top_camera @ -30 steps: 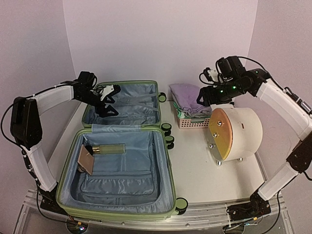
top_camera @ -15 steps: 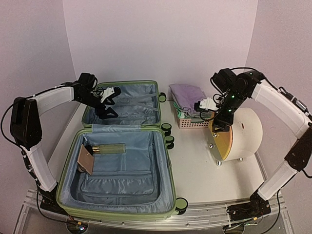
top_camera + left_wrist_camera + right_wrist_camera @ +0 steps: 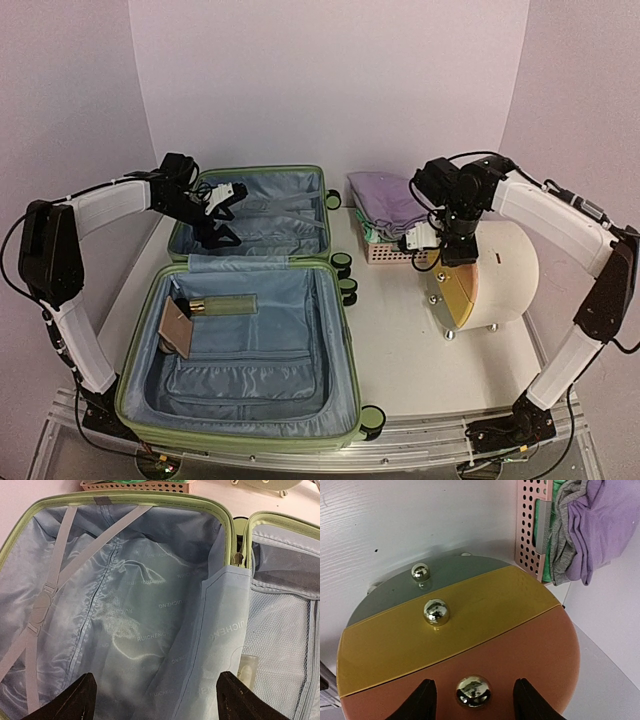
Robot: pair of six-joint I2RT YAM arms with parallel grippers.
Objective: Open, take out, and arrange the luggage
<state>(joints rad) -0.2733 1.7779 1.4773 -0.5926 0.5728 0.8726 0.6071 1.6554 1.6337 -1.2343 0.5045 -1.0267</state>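
Note:
The light-green luggage (image 3: 290, 330) lies open flat on the table, both halves showing grey-blue lining. My left gripper (image 3: 222, 205) hangs open over the far half, by its crossed straps (image 3: 285, 215). In the left wrist view that gripper (image 3: 157, 702) has only lining (image 3: 130, 605) and the loose divider flap (image 3: 220, 630) between its fingers. My right gripper (image 3: 440, 245) is open at the front face of the cream drum (image 3: 505, 265). In the right wrist view its fingers (image 3: 422, 700) straddle a gold knob (image 3: 473, 691) on the orange band, with a gap on each side.
A gold-capped bottle (image 3: 222, 304) and a brown flat item (image 3: 178, 330) lie in the near half. A pink basket (image 3: 395, 250) holding purple cloth (image 3: 385, 200) stands between suitcase and drum. The drum face has two more knobs (image 3: 436, 612) on yellow and grey bands.
My right gripper swung from above the basket down to the drum's front face and has narrowed round the knob. The left arm has barely moved.

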